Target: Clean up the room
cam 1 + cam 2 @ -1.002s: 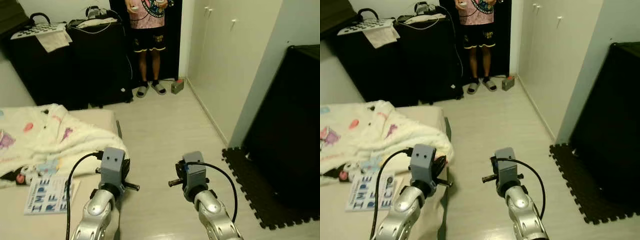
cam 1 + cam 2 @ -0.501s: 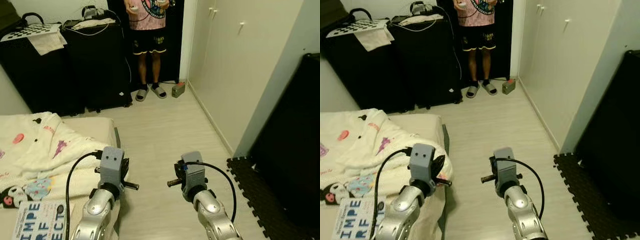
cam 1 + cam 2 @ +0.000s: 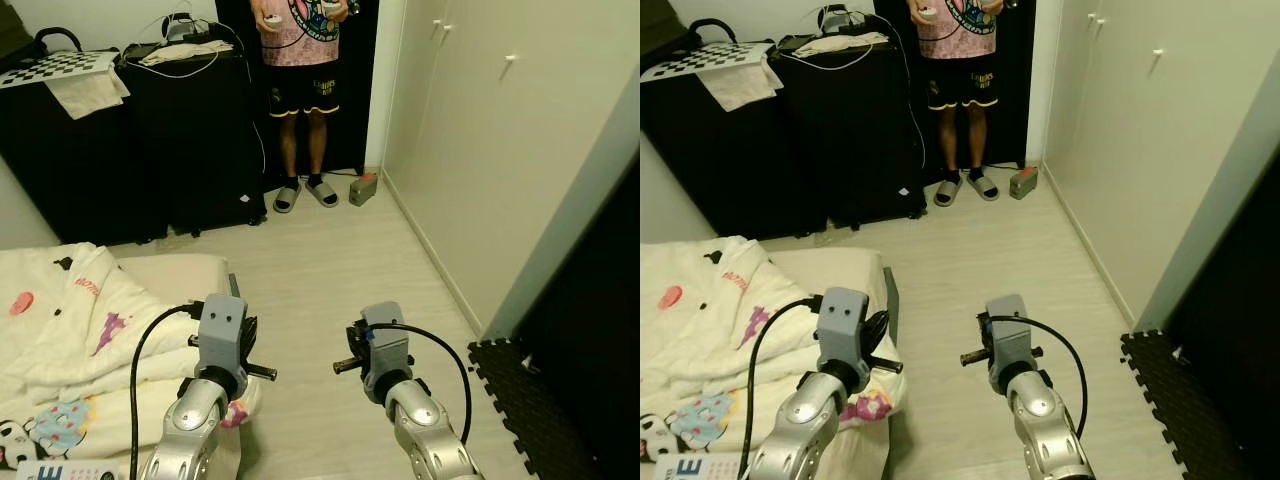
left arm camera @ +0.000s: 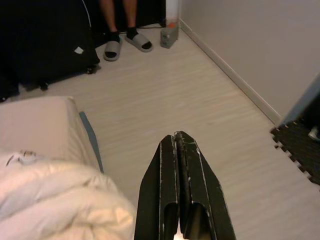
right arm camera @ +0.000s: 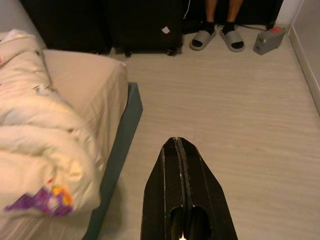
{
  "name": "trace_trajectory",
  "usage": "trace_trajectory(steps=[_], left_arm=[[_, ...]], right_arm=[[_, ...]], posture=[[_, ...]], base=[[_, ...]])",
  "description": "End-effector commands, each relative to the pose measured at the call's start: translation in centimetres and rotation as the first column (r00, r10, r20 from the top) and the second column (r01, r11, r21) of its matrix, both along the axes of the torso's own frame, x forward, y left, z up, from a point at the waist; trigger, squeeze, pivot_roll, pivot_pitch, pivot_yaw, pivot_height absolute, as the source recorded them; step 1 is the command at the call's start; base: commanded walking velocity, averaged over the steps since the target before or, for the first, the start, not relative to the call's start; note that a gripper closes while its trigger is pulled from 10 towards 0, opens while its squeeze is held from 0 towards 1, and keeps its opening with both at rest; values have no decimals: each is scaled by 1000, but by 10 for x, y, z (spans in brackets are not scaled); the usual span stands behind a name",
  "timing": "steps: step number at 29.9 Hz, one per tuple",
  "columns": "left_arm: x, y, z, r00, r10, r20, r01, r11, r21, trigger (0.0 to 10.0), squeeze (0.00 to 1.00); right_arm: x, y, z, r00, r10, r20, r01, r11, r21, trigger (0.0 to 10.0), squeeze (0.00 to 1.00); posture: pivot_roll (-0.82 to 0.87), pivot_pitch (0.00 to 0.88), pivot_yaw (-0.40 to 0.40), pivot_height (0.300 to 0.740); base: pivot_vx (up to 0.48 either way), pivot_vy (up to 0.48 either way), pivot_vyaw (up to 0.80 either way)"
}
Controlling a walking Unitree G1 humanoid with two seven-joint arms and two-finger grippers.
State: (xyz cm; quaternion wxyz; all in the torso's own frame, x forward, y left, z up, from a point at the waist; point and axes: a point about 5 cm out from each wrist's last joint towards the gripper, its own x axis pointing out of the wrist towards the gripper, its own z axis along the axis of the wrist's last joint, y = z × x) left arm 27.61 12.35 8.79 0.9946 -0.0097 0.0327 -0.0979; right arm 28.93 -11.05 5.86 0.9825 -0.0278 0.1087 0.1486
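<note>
A rumpled white blanket with cartoon prints lies on the bed at my left; a book's corner peeks out at the bottom left. My left gripper is shut and empty, held high over the floor by the bed's right edge. My right gripper is also shut and empty, over the pale wood floor beside the bed. Both silver arms are raised in front of me.
A person in sandals stands ahead by black cases topped with a checkerboard sheet. A small grey box lies by the white closet doors. A black foam mat and dark furniture stand at the right.
The camera has moved forward and turned: the bed, blanket and book have slid down and left, and the closet looks nearer. Both grippers hold the same pose.
</note>
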Motion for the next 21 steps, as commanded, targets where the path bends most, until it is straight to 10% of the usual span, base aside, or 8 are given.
trace_trajectory(steps=[1, 21], left_arm=[[-1, -1, -2, 1000, -7, -13, 7, 1000, 2, 10000, 0], [-2, 1, -4, 1000, 10, -3, -10, 999, 31, 10000, 0]], right_arm=[[-1, -2, -3, 1000, -7, -15, 7, 1000, 1, 10000, 0], [-4, 6, -3, 998, 68, -10, -68, 998, -17, 10000, 0]], posture=[[-74, 73, 61, 740], [-75, 57, 58, 740]], base=[[382, 0, 0], [129, 0, 0]])
